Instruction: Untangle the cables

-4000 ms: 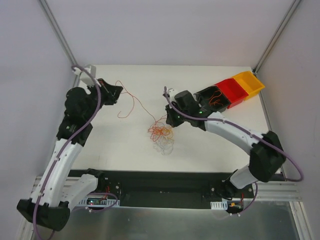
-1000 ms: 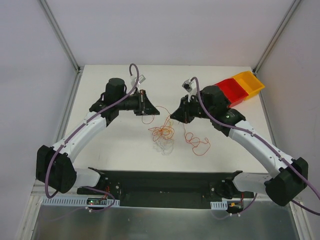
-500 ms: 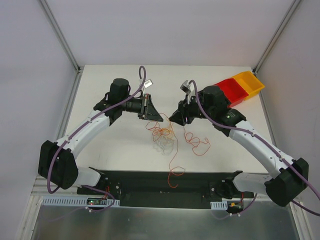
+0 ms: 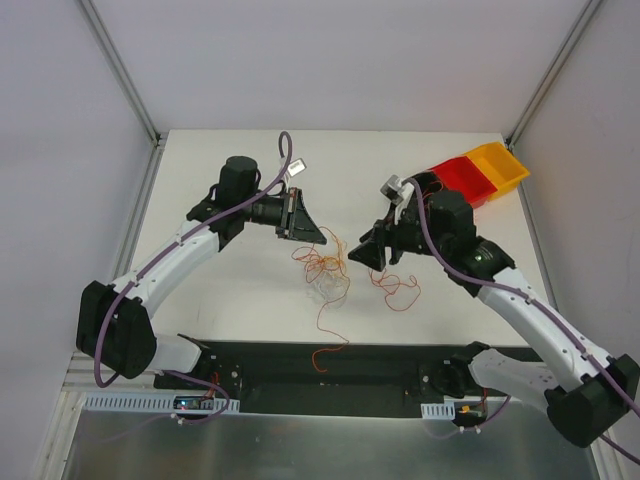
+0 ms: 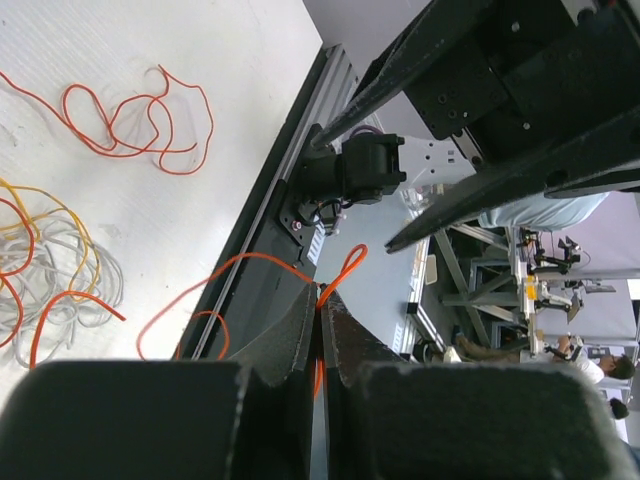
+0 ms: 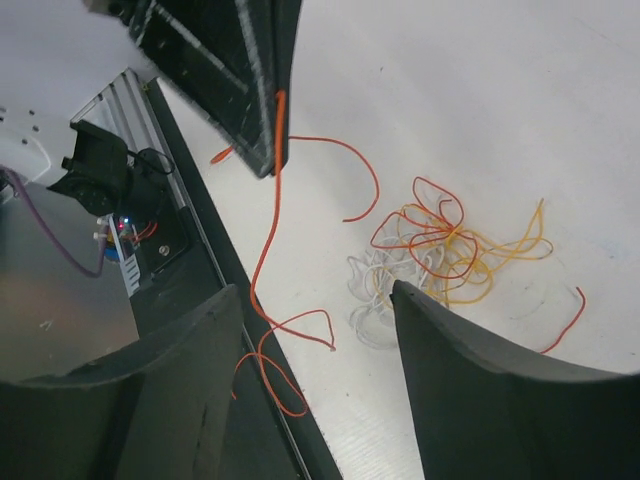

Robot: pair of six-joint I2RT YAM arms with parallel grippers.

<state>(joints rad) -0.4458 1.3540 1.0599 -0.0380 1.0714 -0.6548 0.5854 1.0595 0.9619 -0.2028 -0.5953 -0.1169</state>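
The cables form a small orange, yellow and whitish tangle (image 4: 322, 270) (image 6: 440, 245) on the white table. My left gripper (image 4: 306, 229) (image 5: 321, 300) hovers just above and left of it, shut on one long orange strand (image 4: 321, 322) (image 5: 345, 268) (image 6: 268, 215) that hangs down past the table's near edge. A separate orange strand (image 4: 396, 286) (image 5: 130, 115) lies loose to the right of the tangle. My right gripper (image 4: 371, 253) (image 6: 320, 320) hangs right of the tangle, open, with nothing between its fingers.
Red (image 4: 463, 181) and yellow (image 4: 501, 165) bins stand at the table's back right corner, with a black bin (image 4: 428, 184) partly hidden behind the right arm. A black rail (image 4: 330, 375) runs along the near edge; the hanging strand crosses it.
The right gripper opened and drew back to the right, away from the tangle. The left gripper shifted right a second ago and has held still since, with the orange strand dangling.
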